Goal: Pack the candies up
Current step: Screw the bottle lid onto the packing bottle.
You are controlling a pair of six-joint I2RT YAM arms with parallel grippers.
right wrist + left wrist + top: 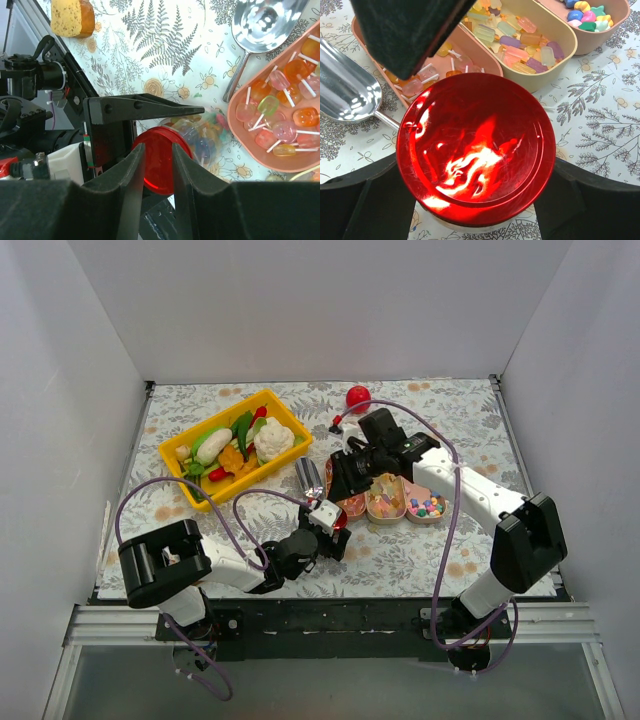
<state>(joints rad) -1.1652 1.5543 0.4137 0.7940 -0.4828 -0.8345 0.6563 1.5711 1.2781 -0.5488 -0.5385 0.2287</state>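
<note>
White walls close in a table [450, 410] under a leafy cloth. My left gripper [322, 527] clasps a jar [202, 142] by its sides, I reckon to steady it while my right gripper [157, 150] sees to the red lid [475, 150]. Those right fingers stand narrowly parted above the lid, clamping nothing I can see. The jar seems to lean, its long axis running from the lid at my left wrist down to its bottom by the trays [571, 45]. The candies [520, 45] fill those trays, with some in the jar. The lollipops [272, 107] lie with sticks pointing every way.

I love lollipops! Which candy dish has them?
The pink dish nearest the silver scoop: round sweets on white sticks. The others hold bar-shaped sweets and beads.
</note>
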